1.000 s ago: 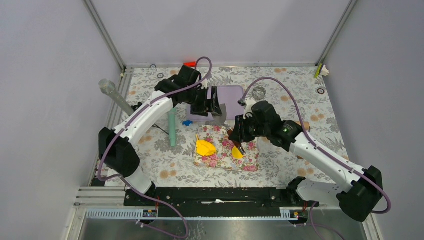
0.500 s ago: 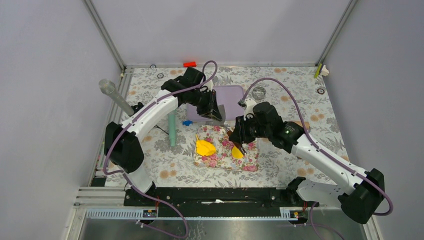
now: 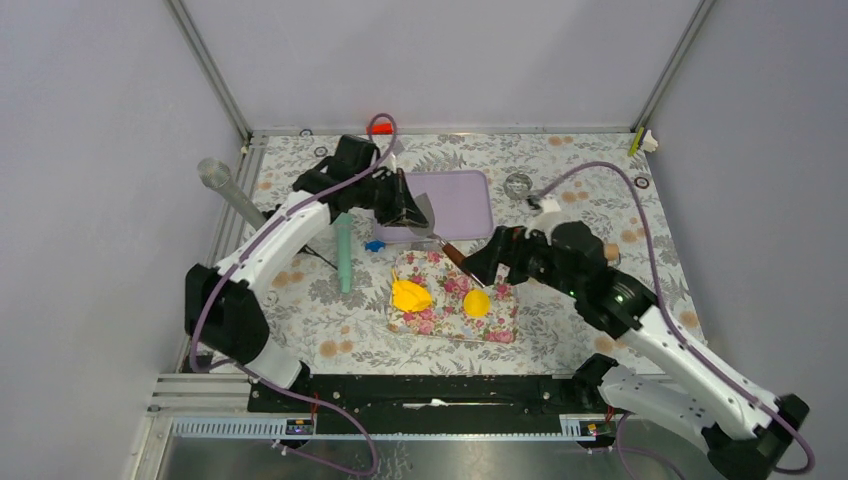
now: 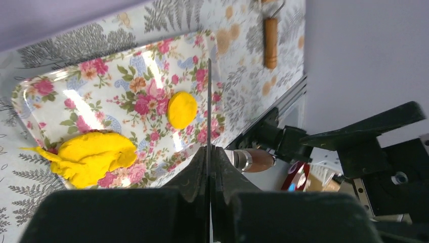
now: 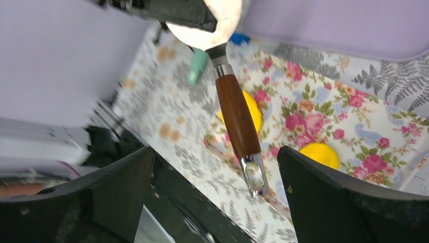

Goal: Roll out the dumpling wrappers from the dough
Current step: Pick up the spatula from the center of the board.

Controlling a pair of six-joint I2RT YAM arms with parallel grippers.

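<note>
Centrally on the fern-print counter [image 3: 590, 215], a little toward its near edge, sits a floral tray [image 3: 440, 322]. On the tray's left half lies the dough [image 3: 410, 295], a ragged yellow lump with a thin tail pulled out to one side. One dumpling wrapper [image 3: 477, 302], a small neat yellow disc, lies apart from it on the tray's right half, near the near rim.

The left claw [image 4: 209, 152] is pressed together on the thin metal blade of a wooden-handled scraper [image 5: 237, 116] and holds it over the tray's far edge. The blade shows edge-on in the left wrist view, and the handle slants out over the tray toward the right arm. The right claw [image 5: 215, 157] stands wide apart, one finger on each side of that handle and neither touching it.

Toward the counter's far edge, just beyond the tray, lies a lilac cutting board [image 3: 460, 195]. A teal rolling pin [image 3: 344, 255] lies left of the tray
</note>
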